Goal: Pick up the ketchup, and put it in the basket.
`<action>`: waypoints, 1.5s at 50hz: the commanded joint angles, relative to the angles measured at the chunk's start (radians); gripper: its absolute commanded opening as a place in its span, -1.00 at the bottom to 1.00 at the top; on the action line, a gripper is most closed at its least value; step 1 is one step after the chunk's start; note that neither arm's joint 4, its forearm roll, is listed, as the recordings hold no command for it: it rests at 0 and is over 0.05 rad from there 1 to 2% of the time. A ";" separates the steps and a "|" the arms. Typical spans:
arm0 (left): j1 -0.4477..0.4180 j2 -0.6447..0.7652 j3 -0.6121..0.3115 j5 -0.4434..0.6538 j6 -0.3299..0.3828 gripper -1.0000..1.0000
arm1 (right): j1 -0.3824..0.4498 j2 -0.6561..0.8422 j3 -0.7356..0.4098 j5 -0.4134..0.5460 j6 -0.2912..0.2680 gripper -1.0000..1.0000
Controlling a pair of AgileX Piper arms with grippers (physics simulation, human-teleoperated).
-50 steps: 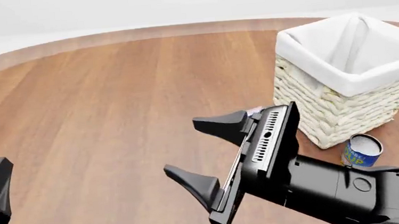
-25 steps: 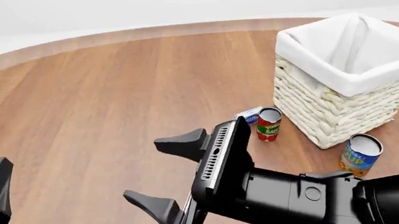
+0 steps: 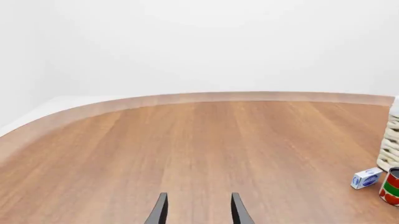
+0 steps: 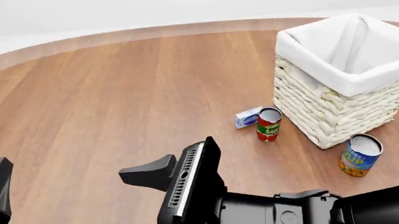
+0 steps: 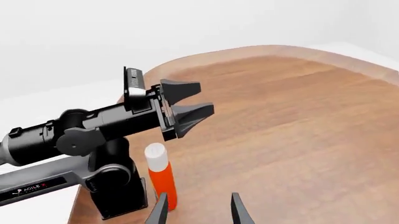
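The ketchup, a red squeeze bottle with a white cap, stands upright beside the left arm's base and shows only in the right wrist view. My right gripper is open and empty, and one fingertip lies close to the bottle's lower part. In the front view the right gripper fills the near foreground and points left. The cream wicker basket with its white liner stands at the far right. My left gripper is open and empty, low over bare wood; it also shows from the right wrist as the left gripper.
A red-and-green tomato sauce can and a small blue-and-white box sit just left of the basket. A yellow-and-blue can stands in front of it. The left arm rises right beside the ketchup. The table's curved far edge borders the wood.
My right gripper has swung left and toward the near edge, uncovering the tomato sauce can and the small box. The left gripper has not moved.
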 commanded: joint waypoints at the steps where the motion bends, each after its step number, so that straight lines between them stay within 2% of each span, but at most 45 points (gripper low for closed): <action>1: 0.000 0.000 0.000 0.000 0.000 1.00 | 0.050 0.022 -0.039 0.016 0.042 1.00; 9: 0.000 0.000 0.000 0.000 0.000 1.00 | 0.065 0.038 -0.075 0.040 0.045 1.00; 11: 0.000 0.000 0.000 0.000 0.000 1.00 | 0.074 0.043 -0.080 0.037 0.072 1.00; 18: 0.000 0.000 0.000 0.000 0.000 1.00 | 0.092 0.072 -0.108 0.047 0.086 1.00; 34: 0.000 0.000 0.000 0.000 0.000 1.00 | 0.084 0.114 -0.157 0.068 0.114 1.00; 49: 0.000 0.000 0.000 0.000 0.000 1.00 | 0.110 0.179 -0.219 0.101 0.109 1.00; 55: 0.000 0.000 0.000 0.000 0.000 1.00 | 0.117 0.192 -0.236 0.101 0.126 1.00; 75: 0.000 0.000 0.000 0.000 0.000 1.00 | 0.128 0.253 -0.304 0.127 0.130 1.00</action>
